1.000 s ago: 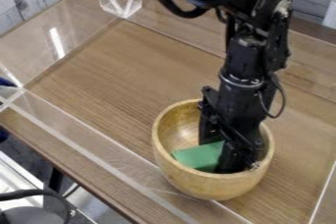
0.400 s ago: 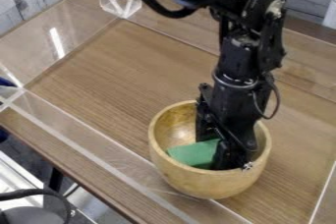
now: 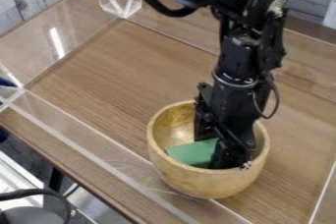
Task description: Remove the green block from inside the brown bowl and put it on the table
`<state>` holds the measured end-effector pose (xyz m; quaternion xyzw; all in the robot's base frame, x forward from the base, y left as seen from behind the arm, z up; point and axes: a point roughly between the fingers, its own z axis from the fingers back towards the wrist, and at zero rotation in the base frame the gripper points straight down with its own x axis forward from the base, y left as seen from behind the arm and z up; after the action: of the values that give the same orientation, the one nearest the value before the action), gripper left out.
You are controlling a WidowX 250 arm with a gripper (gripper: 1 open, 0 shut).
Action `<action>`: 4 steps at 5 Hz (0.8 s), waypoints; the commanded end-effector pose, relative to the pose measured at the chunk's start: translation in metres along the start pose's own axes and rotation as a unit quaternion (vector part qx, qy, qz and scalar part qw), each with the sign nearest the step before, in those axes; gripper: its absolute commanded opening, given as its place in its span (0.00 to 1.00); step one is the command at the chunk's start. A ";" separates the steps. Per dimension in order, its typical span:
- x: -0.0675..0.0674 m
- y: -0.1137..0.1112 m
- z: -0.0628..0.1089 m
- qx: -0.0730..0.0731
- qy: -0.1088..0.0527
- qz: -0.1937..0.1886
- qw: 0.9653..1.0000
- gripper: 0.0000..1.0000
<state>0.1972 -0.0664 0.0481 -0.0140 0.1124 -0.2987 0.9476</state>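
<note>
Gripper (image 3: 226, 149) clamped on green block (image 3: 198, 153)

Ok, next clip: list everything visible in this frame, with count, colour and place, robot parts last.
green block: one, mid-green, inside the bowl, at the gripper's tips.
brown bowl: one, light-brown wood, near right part of the table.
table: one, brown wood-grain, fills most of the view.
clear walls: low, transparent, along the table's edges.
clear bracket: one, transparent, at the far edge.
arm: one, black, reaching down from the top.
gripper: one, black, down inside the bowl, shut on the green block.
</note>
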 end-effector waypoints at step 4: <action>0.005 0.006 0.008 0.030 -0.037 -0.008 0.999 0.00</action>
<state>0.2004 -0.0639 0.0465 0.0002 0.0881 -0.3085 0.9471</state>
